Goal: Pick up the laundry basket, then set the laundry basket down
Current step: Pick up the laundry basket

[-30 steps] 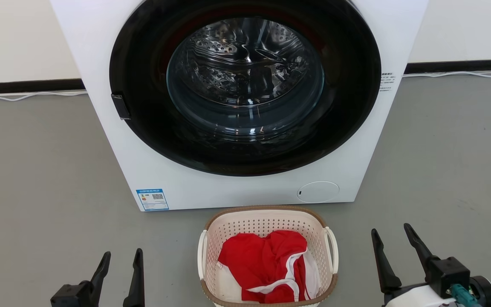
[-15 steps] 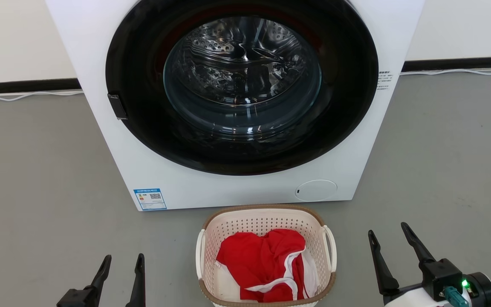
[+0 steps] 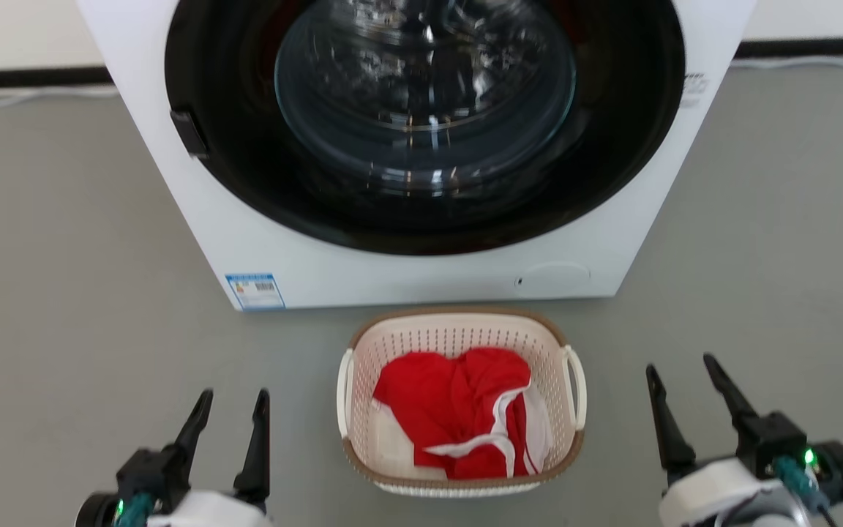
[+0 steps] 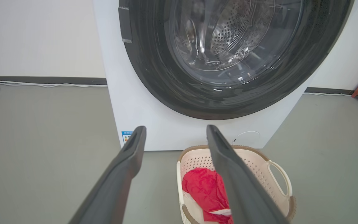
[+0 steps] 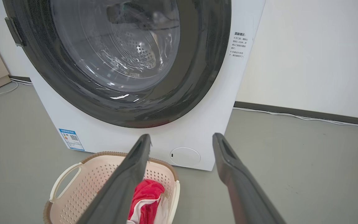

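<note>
I log the laundry basket (image 3: 458,338) as cream, dotted with perforations, with a brown woven-look rim. Garment (image 3: 451,402) red, white trim. Upper frame: washer (image 3: 392,282) white, door ring (image 3: 246,190) black, label (image 3: 255,291) blue. Floor (image 3: 63,293) grey. My fingers (image 3: 255,439) are dark.

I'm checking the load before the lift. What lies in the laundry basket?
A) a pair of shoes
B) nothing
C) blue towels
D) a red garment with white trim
D: a red garment with white trim lies crumpled inside the laundry basket, in front of the washer.
</note>
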Motion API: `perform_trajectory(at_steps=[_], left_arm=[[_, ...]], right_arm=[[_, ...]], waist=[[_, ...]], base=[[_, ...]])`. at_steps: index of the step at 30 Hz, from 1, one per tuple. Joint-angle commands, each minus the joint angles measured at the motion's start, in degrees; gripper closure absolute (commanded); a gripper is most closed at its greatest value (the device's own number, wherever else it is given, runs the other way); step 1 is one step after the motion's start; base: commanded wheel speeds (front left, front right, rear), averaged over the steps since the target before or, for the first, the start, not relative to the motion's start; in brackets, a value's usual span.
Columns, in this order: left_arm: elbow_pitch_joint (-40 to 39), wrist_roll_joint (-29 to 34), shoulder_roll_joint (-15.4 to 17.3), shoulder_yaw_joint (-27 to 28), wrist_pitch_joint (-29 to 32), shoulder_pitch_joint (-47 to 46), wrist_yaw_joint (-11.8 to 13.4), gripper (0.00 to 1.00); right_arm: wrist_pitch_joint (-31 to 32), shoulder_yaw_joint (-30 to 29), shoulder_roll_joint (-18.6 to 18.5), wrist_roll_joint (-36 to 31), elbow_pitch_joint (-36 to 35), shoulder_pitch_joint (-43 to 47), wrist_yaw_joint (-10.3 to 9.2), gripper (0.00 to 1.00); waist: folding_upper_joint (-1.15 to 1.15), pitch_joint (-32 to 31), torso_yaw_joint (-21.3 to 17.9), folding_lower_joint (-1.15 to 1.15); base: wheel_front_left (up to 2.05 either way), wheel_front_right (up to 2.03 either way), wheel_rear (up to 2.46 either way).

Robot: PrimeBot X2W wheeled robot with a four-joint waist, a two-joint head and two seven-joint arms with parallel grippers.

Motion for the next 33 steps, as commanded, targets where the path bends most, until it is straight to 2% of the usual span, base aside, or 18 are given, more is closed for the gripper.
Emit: perform_trajectory(at_steps=[1,8,14,19,25,30,33], left_arm=[[-0.5,-0.6,0.5,1.2,-0.4,-3.7,0.2,0.0],[5.9,-2.6,0.5,-2.4,-0.4,-12.1,-0.2,0.0],[13.3,-3.7,0.5,-6.0,-0.4,-20.9,-0.4,0.0],[20.1,-3.5,0.5,-9.4,-0.4,-26.9,-0.4,0.0],[26.9,-6.0,0.5,-13.1,-0.4,-34.4,0.9,0.0],[30.7,-7.5,0.5,-15.4,-0.4,-39.2,3.0,0.0],[32.1,-8.0,0.5,-15.4,-0.4,-40.7,3.3,0.0]], right_arm=[[-0.8,1.1,-0.6,-0.4,-0.5,-3.1,0.35,0.0],[-0.8,-1.3,-0.6,0.0,5.2,-10.5,0.35,0.0],[-0.8,-2.4,-0.6,-3.4,14.6,-18.2,0.35,0.0],[-0.8,-3.5,-0.6,-5.1,19.4,-23.2,0.35,0.0],[-0.8,-5.8,-0.6,-7.8,25.9,-28.9,0.35,0.0],[-0.8,-7.0,-0.6,-9.2,28.0,-32.3,0.35,0.0],[-0.8,-7.1,-0.6,-9.3,28.1,-33.3,0.35,0.0]], waist=[[0.0,2.9,0.3,0.0],[0.0,11.5,0.7,0.0],[0.0,20.3,1.1,0.0],[0.0,25.5,1.8,0.0],[0.0,31.9,2.4,0.0],[0.0,35.9,2.9,0.0],[0.0,37.2,2.8,0.0]], base=[[0.0,0.0,0.0],[0.0,0.0,0.0],[0.0,0.0,0.0],[0.0,0.0,0.0],[0.0,0.0,0.0],[0.0,0.0,0.0],[0.0,0.0,0.0]])
